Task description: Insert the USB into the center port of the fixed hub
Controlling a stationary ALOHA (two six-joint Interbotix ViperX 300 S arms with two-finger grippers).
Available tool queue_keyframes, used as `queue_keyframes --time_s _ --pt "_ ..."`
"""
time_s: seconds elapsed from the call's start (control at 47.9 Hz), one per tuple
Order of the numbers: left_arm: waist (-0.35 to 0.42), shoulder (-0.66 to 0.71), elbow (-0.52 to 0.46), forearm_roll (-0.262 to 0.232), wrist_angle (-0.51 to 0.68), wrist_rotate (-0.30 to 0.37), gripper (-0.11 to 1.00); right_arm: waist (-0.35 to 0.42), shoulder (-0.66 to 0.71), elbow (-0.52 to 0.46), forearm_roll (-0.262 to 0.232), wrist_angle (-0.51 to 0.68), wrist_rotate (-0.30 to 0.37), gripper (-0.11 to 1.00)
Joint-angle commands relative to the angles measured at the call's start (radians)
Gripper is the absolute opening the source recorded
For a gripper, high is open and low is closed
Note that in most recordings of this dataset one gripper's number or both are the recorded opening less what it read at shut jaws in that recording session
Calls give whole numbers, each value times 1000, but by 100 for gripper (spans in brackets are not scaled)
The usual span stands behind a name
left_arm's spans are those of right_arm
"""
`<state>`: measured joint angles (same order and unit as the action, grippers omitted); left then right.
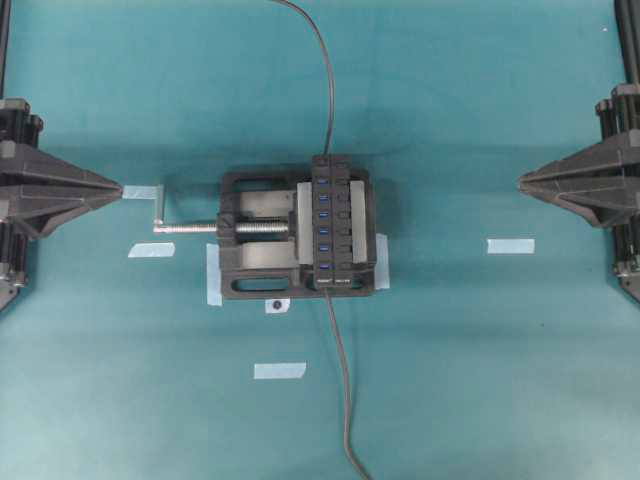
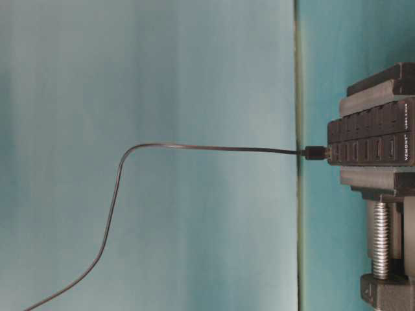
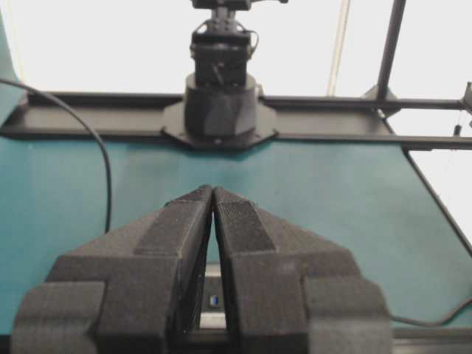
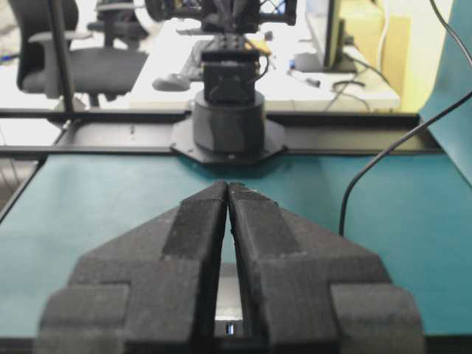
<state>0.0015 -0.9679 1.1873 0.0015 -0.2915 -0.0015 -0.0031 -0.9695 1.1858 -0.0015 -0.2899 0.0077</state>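
From overhead we see the vise [image 1: 262, 247] at center frame clamping the fixed hub [image 1: 335, 222], a cable [image 1: 343, 380] leaving its lower end, with the left gripper [image 1: 121, 189] at far left and right gripper [image 1: 520, 181] at far right, both tips pinched together on nothing. At table level, a cable's plug sits at the hub's left end. Both wrist views show closed, empty jaws; center port we cannot single out.
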Motion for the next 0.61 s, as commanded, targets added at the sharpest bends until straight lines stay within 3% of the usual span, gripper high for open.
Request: queue_keyframes --time_s 0.0,0.167,0.417,0.584 --pt "-17 12 -26 6 -6 -21 13 -11 11 -18 5 -9 -3 16" --pt "-20 14 -38 6 8 -35 0 -58 -29 2 21 31 25 1" --pt "-20 48 -104 6 184 -31 0 -104 -54 -15 23 216 80 1" --pt "-20 89 -123 6 219 -31 0 -115 -25 -49 21 383 89 1"
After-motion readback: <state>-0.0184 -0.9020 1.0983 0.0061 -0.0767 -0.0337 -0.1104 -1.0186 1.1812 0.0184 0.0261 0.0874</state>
